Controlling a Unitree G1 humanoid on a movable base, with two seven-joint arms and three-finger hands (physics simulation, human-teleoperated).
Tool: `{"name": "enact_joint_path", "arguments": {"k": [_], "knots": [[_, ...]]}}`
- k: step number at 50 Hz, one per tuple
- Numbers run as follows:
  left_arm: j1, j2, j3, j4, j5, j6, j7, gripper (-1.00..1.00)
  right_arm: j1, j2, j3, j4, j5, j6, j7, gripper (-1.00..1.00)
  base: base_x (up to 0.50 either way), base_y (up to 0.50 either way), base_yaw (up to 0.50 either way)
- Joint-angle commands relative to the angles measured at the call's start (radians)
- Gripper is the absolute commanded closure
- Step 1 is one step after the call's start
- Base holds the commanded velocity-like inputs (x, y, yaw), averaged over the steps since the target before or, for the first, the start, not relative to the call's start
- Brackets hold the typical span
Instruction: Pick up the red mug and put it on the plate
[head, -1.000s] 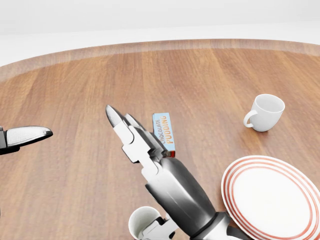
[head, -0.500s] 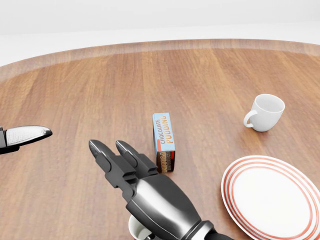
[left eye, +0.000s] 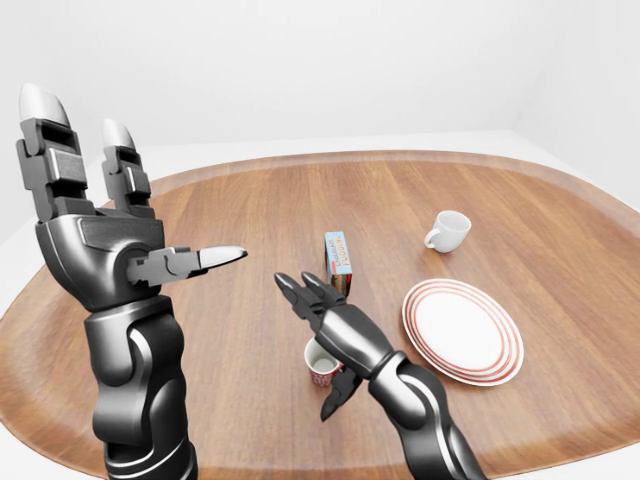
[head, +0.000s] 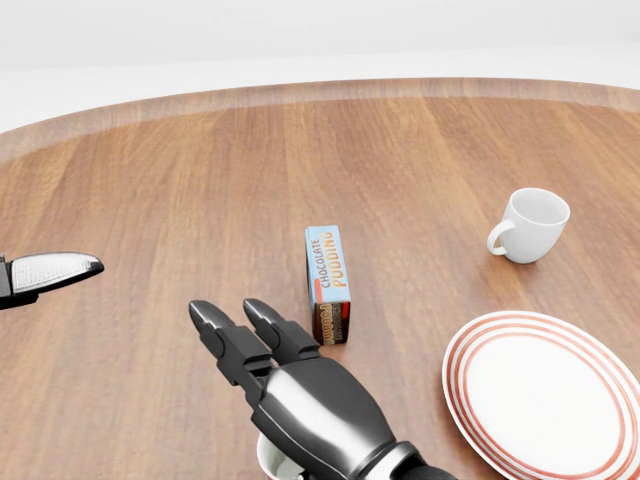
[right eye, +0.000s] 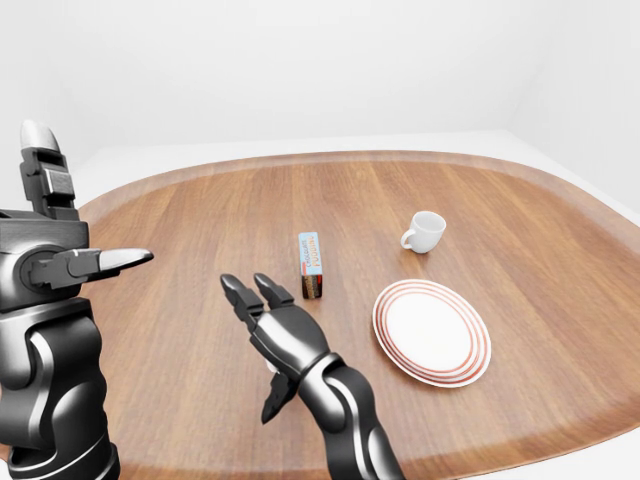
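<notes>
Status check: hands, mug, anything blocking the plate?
Right hand open, over red mug, not gripping. Left hand open, raised, idle. Plate bare, to mug's right. Pudding box and white cup off the route.

The plate (left eye: 463, 330) is white with red concentric rings at its rim. Beside it, toward the left-eye view's left, the mug (left eye: 321, 364) is red outside, white inside; above it stands a plain white cup (left eye: 448, 230).

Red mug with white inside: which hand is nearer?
Right. The right hand hovers open directly over the red mug with white inside; the left hand is raised far off at the view's left.
</notes>
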Motion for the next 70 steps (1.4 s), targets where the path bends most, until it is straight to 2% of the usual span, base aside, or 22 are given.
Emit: {"name": "enact_joint_path", "arguments": {"k": [1,18,42,50,70], "knots": [[0.005,-0.001,0.0,-0.001,0.001,0.0,-0.001,-1.0,-0.013,0.019,-0.001,0.05,-0.102,0.0,0.024,-1.0,0.0,0.0,0.0],[0.002,0.002,0.006,-0.001,-0.004,0.0,0.0,-1.0,-0.056,0.056,-0.009,0.112,-0.147,0.0,0.061,-1.0,0.0,0.0,0.0],[-0.006,0.01,0.013,-0.001,-0.014,0.0,0.006,-1.0,-0.022,0.039,-0.028,0.18,-0.181,0.0,0.04,-1.0,0.0,0.0,0.0],[-0.005,0.01,0.013,-0.003,-0.015,0.0,0.005,-1.0,-0.058,0.052,-0.048,0.203,-0.189,0.0,0.056,-1.0,0.0,0.0,0.0],[0.0,0.01,0.014,-0.003,-0.016,0.0,0.005,-1.0,-0.074,0.055,-0.084,0.337,-0.226,0.0,0.021,-1.0,0.0,0.0,0.0]]}}
